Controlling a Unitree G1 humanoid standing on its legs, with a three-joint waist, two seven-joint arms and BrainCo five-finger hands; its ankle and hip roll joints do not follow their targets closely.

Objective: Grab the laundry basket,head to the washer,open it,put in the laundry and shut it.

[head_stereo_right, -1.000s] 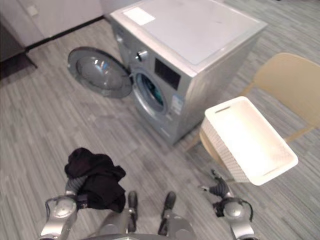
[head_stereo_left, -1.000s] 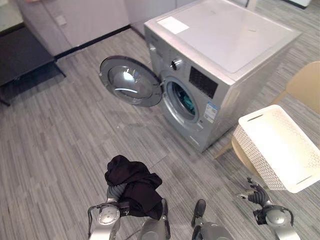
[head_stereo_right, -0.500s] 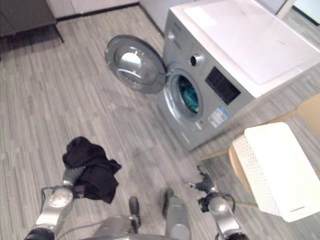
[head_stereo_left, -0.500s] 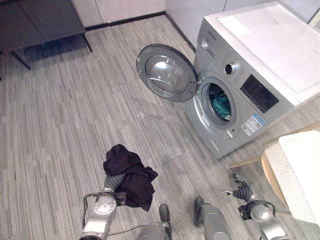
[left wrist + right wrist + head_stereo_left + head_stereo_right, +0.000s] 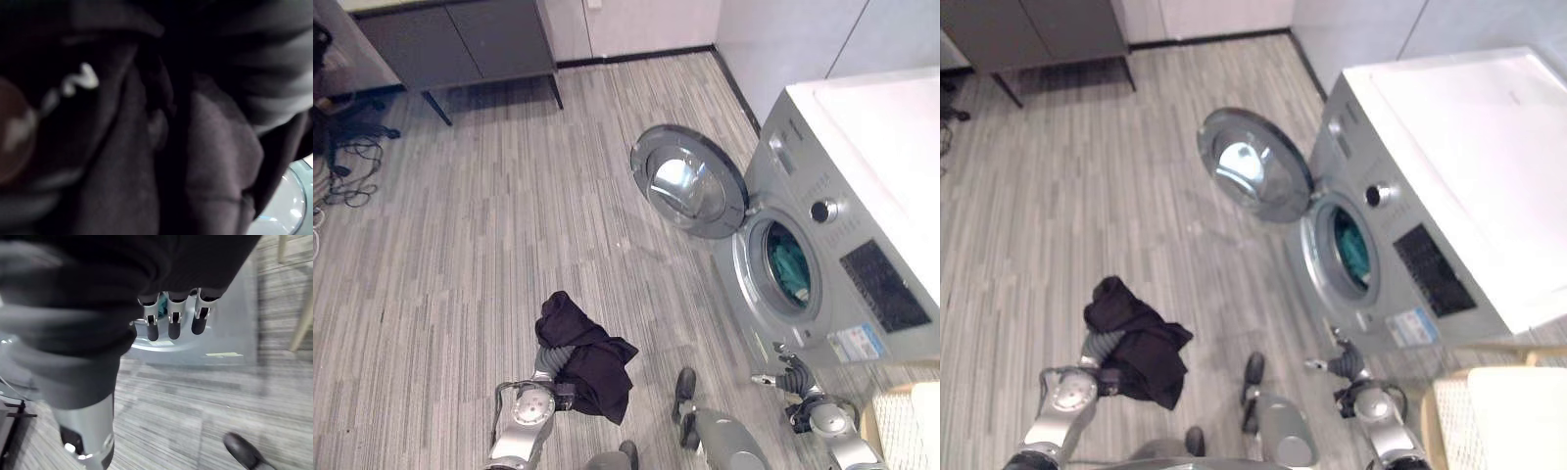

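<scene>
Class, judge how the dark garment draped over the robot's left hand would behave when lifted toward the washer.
The dark crumpled garment sags in folds over the left hand, so it is probably floppy and light. Its hanging edge might snag on the washer's round opening.

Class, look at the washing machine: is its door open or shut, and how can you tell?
Open. The round door is swung out to the side of the washing machine, leaving the drum opening clear, with teal laundry visible inside.

Washer (image 5: 862, 264) right (garment (image 5: 585, 354) left)
</scene>
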